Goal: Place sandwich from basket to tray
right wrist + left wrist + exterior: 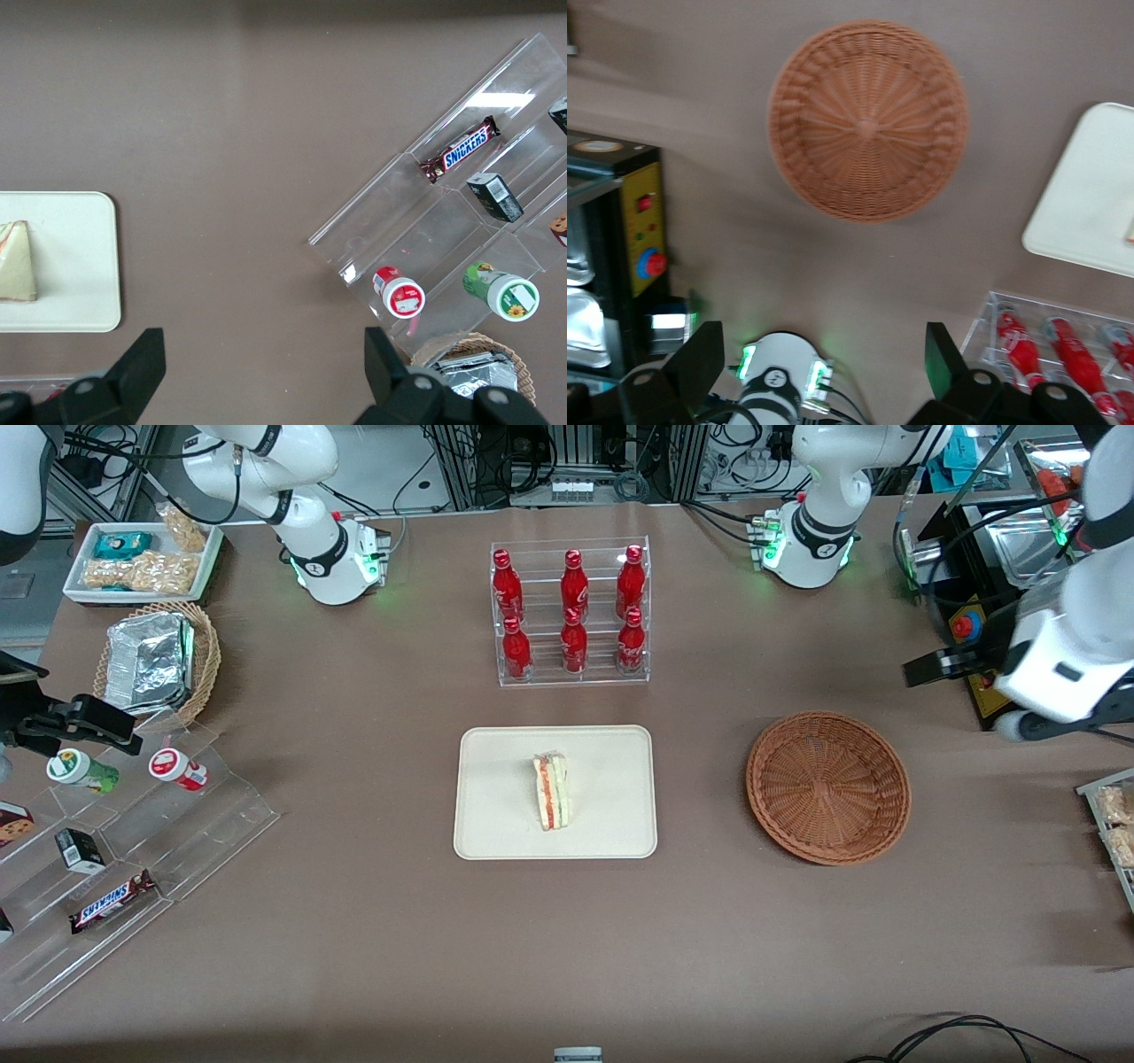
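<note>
The brown worktop (354, 921) carries the scene, read across the front view. Toward the parked arm's end stand a white rectangular tray of snack packets (142, 560), a light tan wicker basket holding a foil packet (159, 660), and a clear stepped acrylic display of small cartons, cups and a chocolate bar (122, 894); these are stock, set clear of the working area. At the middle lies the large flat cream-beige rectangular tray (496, 797) with rounded corners and a low rim. The small triangular sandwich wedge (552, 790) of pale bread with orange-red and green filling rests on it, near its centre, cut face up, so the layers show. Farther from the front camera stands a clear acrylic rack of six red bottles (571, 611). Toward the working arm's end sits the round reddish-brown woven wicker basket (828, 786), well apart from the tray and holding nothing; the transfer out of it therefore appears already done. The left arm's gripper (926, 666) hangs high above the worktop, beside the basket and farther from the front camera, presumably withdrawn to leave the tray unobstructed. In the left wrist view its dark fingers (695, 359) stand spread wide and grip nothing.
</note>
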You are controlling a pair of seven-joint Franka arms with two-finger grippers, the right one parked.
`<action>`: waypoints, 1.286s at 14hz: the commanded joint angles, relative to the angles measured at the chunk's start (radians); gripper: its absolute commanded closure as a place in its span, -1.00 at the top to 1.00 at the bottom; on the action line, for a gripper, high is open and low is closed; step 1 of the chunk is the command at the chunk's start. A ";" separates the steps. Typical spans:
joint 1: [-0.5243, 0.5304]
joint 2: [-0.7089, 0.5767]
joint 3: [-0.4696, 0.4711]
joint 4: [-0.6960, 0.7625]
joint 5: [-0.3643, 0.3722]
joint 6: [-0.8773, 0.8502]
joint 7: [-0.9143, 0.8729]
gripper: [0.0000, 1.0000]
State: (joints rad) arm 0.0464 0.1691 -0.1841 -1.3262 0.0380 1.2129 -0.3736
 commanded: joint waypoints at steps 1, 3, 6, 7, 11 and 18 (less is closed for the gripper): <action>0.021 -0.153 -0.011 -0.209 0.031 0.080 0.015 1.00; 0.041 -0.229 -0.011 -0.295 0.031 0.115 0.059 1.00; 0.090 -0.227 -0.012 -0.274 0.019 0.108 0.206 1.00; 0.089 -0.224 -0.014 -0.268 0.020 0.112 0.240 1.00; 0.081 -0.206 -0.020 -0.213 0.016 0.117 0.249 1.00; 0.078 -0.204 -0.021 -0.197 0.014 0.116 0.249 1.00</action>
State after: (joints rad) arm 0.1227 -0.0367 -0.2021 -1.5430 0.0552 1.3268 -0.1360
